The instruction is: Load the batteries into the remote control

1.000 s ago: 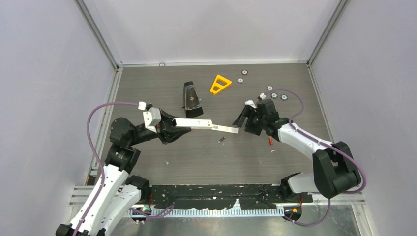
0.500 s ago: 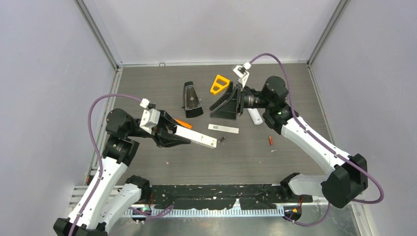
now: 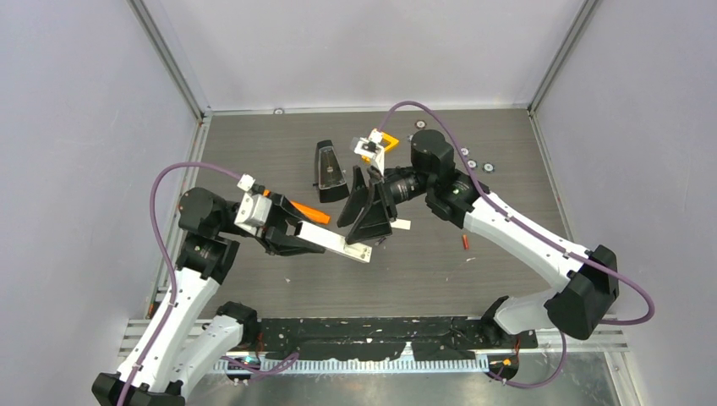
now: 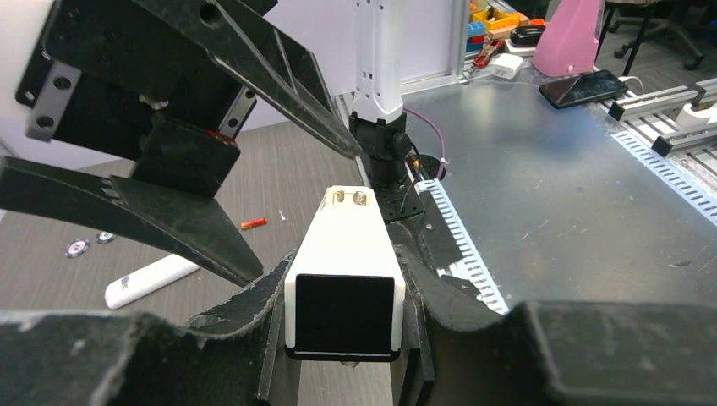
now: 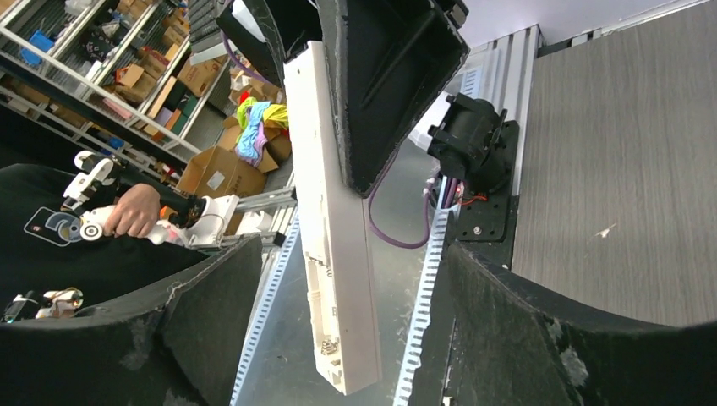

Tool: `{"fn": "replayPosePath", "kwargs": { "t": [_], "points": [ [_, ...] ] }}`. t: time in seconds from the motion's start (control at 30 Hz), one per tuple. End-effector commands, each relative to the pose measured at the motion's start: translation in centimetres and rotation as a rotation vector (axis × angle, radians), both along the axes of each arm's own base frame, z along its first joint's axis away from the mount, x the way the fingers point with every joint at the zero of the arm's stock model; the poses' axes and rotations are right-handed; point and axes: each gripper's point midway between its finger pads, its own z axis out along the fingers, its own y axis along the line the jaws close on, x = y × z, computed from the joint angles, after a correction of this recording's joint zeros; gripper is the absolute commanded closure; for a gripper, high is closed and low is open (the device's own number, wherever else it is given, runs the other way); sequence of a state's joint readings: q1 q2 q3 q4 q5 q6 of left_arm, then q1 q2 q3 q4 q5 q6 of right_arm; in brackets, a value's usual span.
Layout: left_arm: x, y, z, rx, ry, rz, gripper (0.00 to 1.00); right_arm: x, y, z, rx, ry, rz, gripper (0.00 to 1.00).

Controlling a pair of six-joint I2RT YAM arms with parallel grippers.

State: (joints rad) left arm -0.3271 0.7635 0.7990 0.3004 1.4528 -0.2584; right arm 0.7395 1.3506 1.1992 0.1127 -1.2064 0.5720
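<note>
Grey bench (image 3: 254,152); my L fingers (image 3: 298,246) clamp white remote (image 3: 342,246). R fingers (image 3: 370,222) spread wide, empty, at its 1 o'clock; red battery (image 3: 464,242) at 3.

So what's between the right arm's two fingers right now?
The free end of the long white plastic remote control lies between the open black right fingers, with a gap on each side; the right wrist view shows it.

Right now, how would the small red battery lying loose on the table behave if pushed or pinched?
The red battery is a thin cylinder lying on its side, so a sideways push would probably roll it. It looks tiny beside the remote, so likely light and easily flicked away.
</note>
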Motion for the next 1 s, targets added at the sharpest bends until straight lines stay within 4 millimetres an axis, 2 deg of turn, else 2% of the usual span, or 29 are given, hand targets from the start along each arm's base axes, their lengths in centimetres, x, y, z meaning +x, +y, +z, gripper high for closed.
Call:
{"fn": "replayPosePath", "kwargs": {
  "t": [0.0,0.3,0.47,0.6,0.63,0.67,0.7,0.73,0.77,0.8,0.83,0.97],
  "points": [
    [-0.7,0.1,2.0,-0.035,-0.12,-0.018,1.0,-1.2,-0.1,-0.4,-0.03,-0.049,0.063,0.17],
    [0.0,-0.1,2.3,-0.054,-0.16,0.007,1.0,-3.2,-0.7,-1.3,-0.04,0.008,0.185,0.28],
    [0.4,-0.1,2.4,-0.062,-0.166,0.027,1.0,-3.3,-0.5,-1.4,-0.045,0.018,0.196,0.46],
    [0.9,-0.2,2.6,-0.074,-0.173,0.061,0.97,-3.2,-0.3,-1.6,-0.054,0.033,0.191,0.68],
    [1.0,-0.2,2.5,-0.075,-0.171,0.073,0.92,-3.1,-0.2,-1.6,-0.054,0.033,0.189,0.76],
    [1.3,-0.2,2.5,-0.078,-0.162,0.094,0.85,-3.1,-0.1,-1.5,-0.055,0.035,0.188,0.8],
    [1.6,-0.2,2.5,-0.081,-0.153,0.117,0.75,-2.9,0.0,-1.6,-0.059,0.038,0.182,0.86],
    [1.9,-0.2,2.5,-0.082,-0.144,0.138,0.55,-2.8,0.0,-1.6,-0.057,0.035,0.176,0.88],
    [2.2,-0.2,2.4,-0.083,-0.134,0.164,0.38,-2.7,0.1,-1.7,-0.057,0.032,0.167,0.9],
    [2.5,-0.1,2.4,-0.083,-0.121,0.191,0.16,-2.5,0.2,-1.7,-0.056,0.028,0.154,0.91],
    [2.8,-0.1,2.2,-0.082,-0.111,0.214,0.02,-2.4,0.3,-1.7,-0.057,0.027,0.146,0.92],
    [3.5,0.1,1.3,-0.076,-0.059,0.286,0.0,-1.1,0.5,-1.4,-0.047,0.005,0.068,0.92]
  ]
}}
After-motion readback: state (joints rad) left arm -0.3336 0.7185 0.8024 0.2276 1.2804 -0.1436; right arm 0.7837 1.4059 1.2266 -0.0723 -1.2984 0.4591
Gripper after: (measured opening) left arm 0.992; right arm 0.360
